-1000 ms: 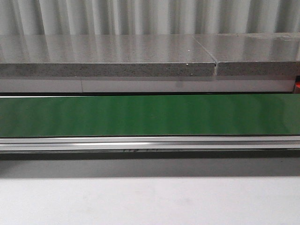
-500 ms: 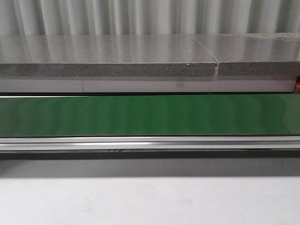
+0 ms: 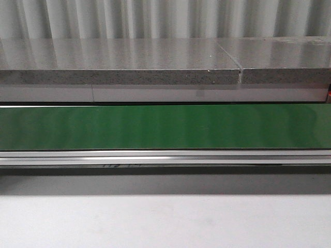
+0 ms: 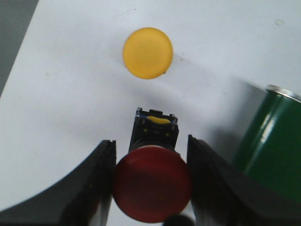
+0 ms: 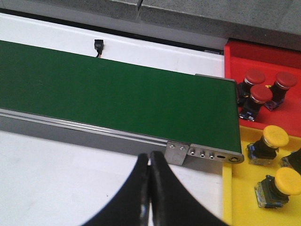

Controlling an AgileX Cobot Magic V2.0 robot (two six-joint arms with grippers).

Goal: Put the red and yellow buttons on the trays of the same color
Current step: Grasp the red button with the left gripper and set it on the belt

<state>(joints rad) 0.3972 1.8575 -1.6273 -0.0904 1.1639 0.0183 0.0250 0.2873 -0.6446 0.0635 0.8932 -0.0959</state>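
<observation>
Belt (image 3: 165, 126) in the front view appears unchanged over the last second and carries nothing, so sorting depends on the left gripper (image 4: 151, 181), whose fingers bracket the red button (image 4: 152, 190) on the white table (image 4: 70, 94). Firm clamping cannot be confirmed. Beyond the red button lies a yellow button (image 4: 147, 52); the end of the green belt is beside it. The right gripper (image 5: 150, 188) is closed and empty, near the red tray (image 5: 263, 54) and yellow tray (image 5: 235, 197), both already stocked.

I see the white bench (image 3: 165, 222) filling the bottom of the front frame, with the green conveyor belt (image 3: 165, 126) across the middle. In the left wrist frame, a yellow button (image 4: 147, 52) and a red button (image 4: 151, 190) rest on it.
</observation>
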